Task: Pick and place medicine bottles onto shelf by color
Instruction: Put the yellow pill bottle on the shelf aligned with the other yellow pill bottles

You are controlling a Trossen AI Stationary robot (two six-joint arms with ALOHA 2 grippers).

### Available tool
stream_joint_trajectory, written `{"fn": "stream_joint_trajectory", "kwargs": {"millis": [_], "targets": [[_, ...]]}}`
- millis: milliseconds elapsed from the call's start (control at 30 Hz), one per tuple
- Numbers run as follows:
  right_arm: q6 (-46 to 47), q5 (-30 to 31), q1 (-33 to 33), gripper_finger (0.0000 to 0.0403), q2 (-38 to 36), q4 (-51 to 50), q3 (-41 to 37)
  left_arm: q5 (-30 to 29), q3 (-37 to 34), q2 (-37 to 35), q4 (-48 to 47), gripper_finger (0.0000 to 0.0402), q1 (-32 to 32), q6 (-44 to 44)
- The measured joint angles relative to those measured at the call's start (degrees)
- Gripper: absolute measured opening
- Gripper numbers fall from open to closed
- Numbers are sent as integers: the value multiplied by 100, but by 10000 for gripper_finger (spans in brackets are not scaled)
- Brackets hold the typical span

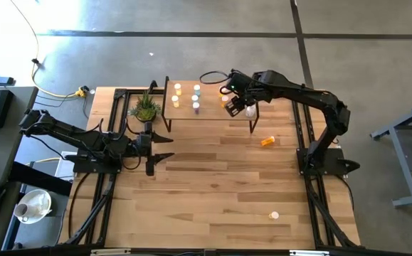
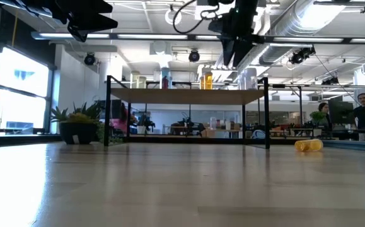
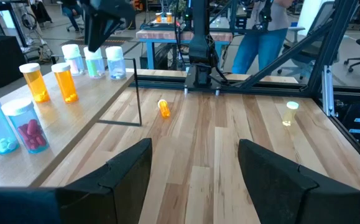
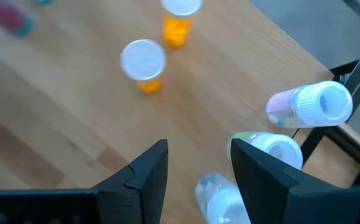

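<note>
The right claw (image 1: pixel 243 107) hung over the shelf (image 1: pixel 209 114), at the end of the shelf farthest from the potted plant (image 1: pixel 146 108). Its fingers (image 4: pixel 143 171) stood partly spread with a clear, white-capped bottle partly showing between them; nothing was pinched. A pale bottle with a white cap (image 4: pixel 278 149) sat just beside one finger, and contact could not be determined. The clear bottle (image 4: pixel 220 199) stood close below that finger, and a pinkish-white bottle (image 4: pixel 309 106) stood near the shelf corner. Two orange bottles (image 4: pixel 143 65) stood farther along the shelf, towards the plant end, apart from the claw. More bottles (image 1: pixel 195 99) with white caps stood in a loose group nearer the plant end of the shelf. Off the shelf, an orange bottle (image 1: pixel 267 141) lay on its side on the surface just past the shelf's far end, and a yellow bottle (image 1: pixel 273 215) stood well apart from the shelf, near the surface's opposite edge. The left claw (image 1: pixel 161 148) waited well above the surface, beside the shelf's plant end, its fingers (image 3: pixel 120 171) spread wide and empty, touching nothing. The plant stood on the surface just beside the shelf.
</note>
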Motion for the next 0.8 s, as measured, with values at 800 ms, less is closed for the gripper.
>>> {"fn": "stream_joint_trajectory", "kwargs": {"millis": [800], "targets": [[36,117,1777,167,-219,-1765,158,54,0,-1,-259,229,0,-107]]}}
